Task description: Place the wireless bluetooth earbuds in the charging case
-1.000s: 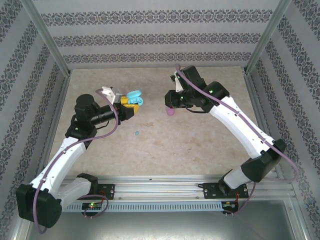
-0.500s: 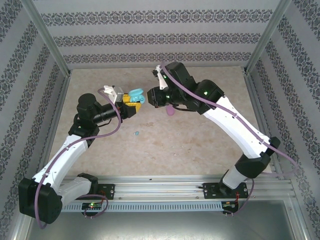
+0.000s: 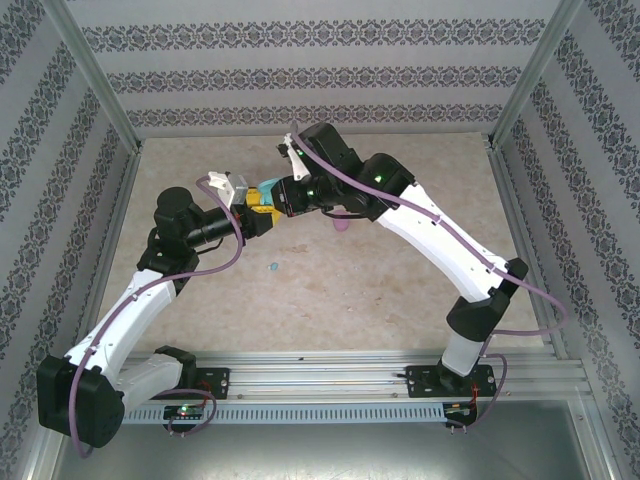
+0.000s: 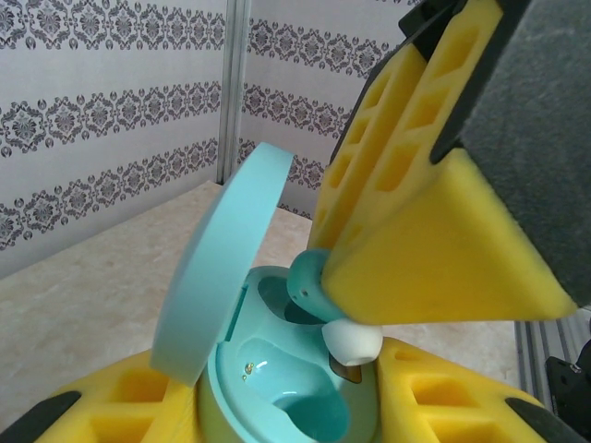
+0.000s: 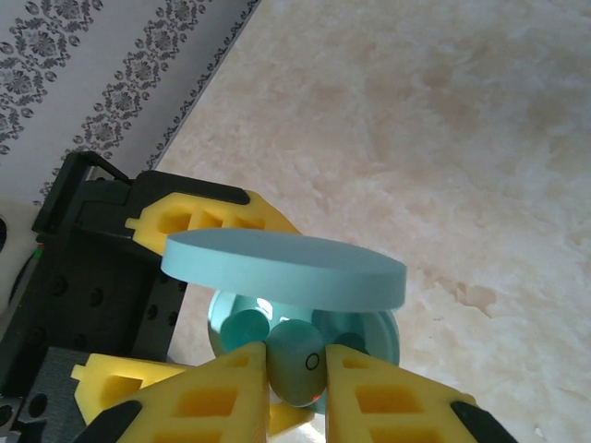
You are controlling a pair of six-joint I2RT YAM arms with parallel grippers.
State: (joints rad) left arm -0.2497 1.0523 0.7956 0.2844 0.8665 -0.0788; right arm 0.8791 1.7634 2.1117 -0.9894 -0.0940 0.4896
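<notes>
Because the right arm has swung across in the last second, both arms now meet at the open light-blue charging case (image 4: 270, 392).

Nearest the arm bases, well short of the case, a loose blue earbud (image 3: 272, 267) lies on the pale desk (image 3: 400, 290). A little farther back, to the right of the case, a small pink item (image 3: 341, 225) rests on the desk. It is too small to tell whether it is a case or an earbud.

Farther still, the left fingers (image 3: 258, 210) press against both sides of the case's base. They appear to hold it raised off the desk, with its lid (image 4: 220, 272) tipped open. The right fingers (image 3: 284, 195), padded in yellow foam, pinch a second earbud (image 5: 295, 359), light blue with a white tip. It hangs directly over the case's open sockets, just beside the inner face of the lid. It is not seated, and whether its tip already touches the case cannot be told.

A second ago the right fingers were well to the right of the case, above the pink item. Half a second ago they were about halfway across. The left arm has kept the case almost where it was. The carry therefore looks finished and the insertion itself is about to begin. The tip must line up with a socket before the earbud is lowered and let go, and the loose earbud still awaits its turn.
</notes>
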